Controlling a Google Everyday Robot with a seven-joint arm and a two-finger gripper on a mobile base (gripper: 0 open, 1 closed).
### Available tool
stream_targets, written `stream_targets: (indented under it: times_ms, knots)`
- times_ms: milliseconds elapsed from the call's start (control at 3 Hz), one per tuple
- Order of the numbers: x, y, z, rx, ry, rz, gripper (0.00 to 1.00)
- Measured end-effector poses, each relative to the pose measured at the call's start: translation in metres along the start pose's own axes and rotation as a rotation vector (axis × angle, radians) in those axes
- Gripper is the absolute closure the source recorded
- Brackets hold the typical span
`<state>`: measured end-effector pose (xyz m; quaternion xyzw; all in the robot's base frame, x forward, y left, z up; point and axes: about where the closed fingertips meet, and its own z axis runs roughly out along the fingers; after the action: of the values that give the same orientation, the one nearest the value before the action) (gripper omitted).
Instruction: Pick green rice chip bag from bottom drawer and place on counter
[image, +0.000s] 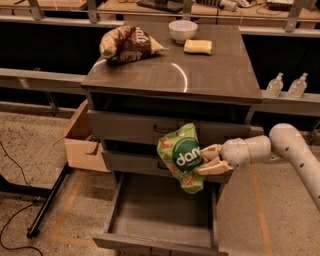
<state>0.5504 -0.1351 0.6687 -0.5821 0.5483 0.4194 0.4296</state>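
The green rice chip bag (182, 157) hangs in the air in front of the middle drawer, above the open bottom drawer (162, 215). My gripper (204, 159) reaches in from the right and is shut on the bag's right edge. The bottom drawer is pulled out and its grey tray shows nothing inside. The counter (200, 70) is the shiny grey-brown top of the cabinet, well above the bag.
On the counter stand a brown-and-tan snack bag (128, 43), a white bowl (182, 30) and a yellow sponge (197, 46). An open cardboard box (82, 140) sits left of the cabinet. Two bottles (286, 85) stand on a ledge at right.
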Motion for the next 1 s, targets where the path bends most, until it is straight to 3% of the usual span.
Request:
stream_targets:
  times_ms: [667,1000]
  knots:
    - [-0.102,-0.011,-0.021,0.060,0.025,-0.026,1.00]
    - [-0.142,-0.029,-0.031,0.072,0.026,-0.037,1.00]
